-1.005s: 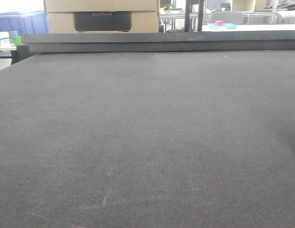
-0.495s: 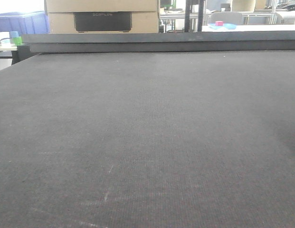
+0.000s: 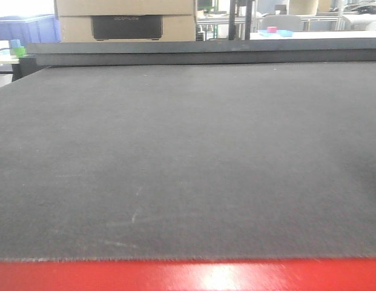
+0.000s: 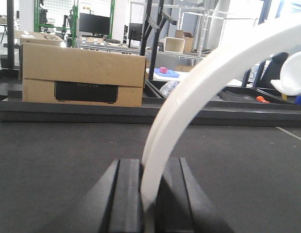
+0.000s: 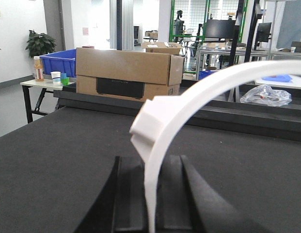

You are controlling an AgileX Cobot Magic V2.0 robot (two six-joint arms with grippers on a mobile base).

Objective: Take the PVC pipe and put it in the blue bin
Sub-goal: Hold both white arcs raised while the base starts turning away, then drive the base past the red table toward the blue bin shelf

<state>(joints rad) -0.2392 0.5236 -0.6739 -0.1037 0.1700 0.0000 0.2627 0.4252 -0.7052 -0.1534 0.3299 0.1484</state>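
Over the table [image 3: 188,151], a curved pipe [image 4: 198,82] rises rightward from between each pair of jaws, left gripper [image 4: 149,165] and right gripper [image 5: 150,162] both clamped on it; it looks light, stiff and slick, favouring a firm end grip.

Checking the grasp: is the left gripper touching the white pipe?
Touching. Left wrist view: both fingers of the left gripper press the PVC pipe's sides.

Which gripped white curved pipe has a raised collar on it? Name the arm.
The pipe in the right gripper: a blocky collar steps out just above the jaws. The left gripper holds a pipe that curves smooth as far as visible.
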